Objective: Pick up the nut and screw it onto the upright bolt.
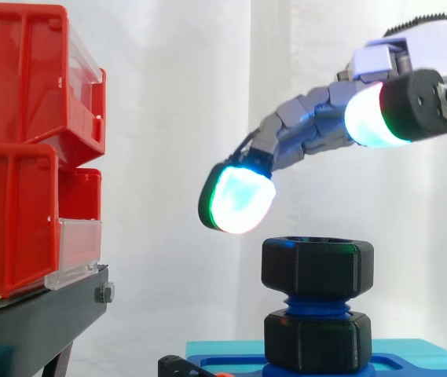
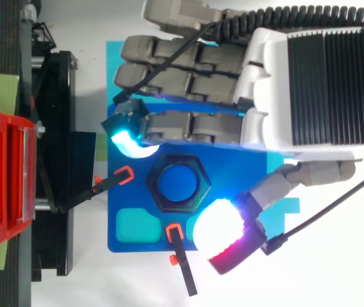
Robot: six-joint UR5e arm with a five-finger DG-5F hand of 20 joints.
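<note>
I've got the hand (image 2: 309, 77) open: fingers loosely bent, nothing in it. One glowing fingertip (image 1: 239, 198) hangs just above the nut (image 1: 317, 267) on the bins' side, not touching. In top view another pad (image 2: 219, 230) sits beside the nut's opposite side. Nut sits on top of the upright blue bolt (image 1: 317, 304), w/ a 2nd black nut (image 1: 317, 342) down at the bolt's foot. Bolt stands approx. mid blue base plate (image 2: 127, 195). Red bins (image 1: 19, 157) on black stand (image 1: 42, 314), well apart.
</note>
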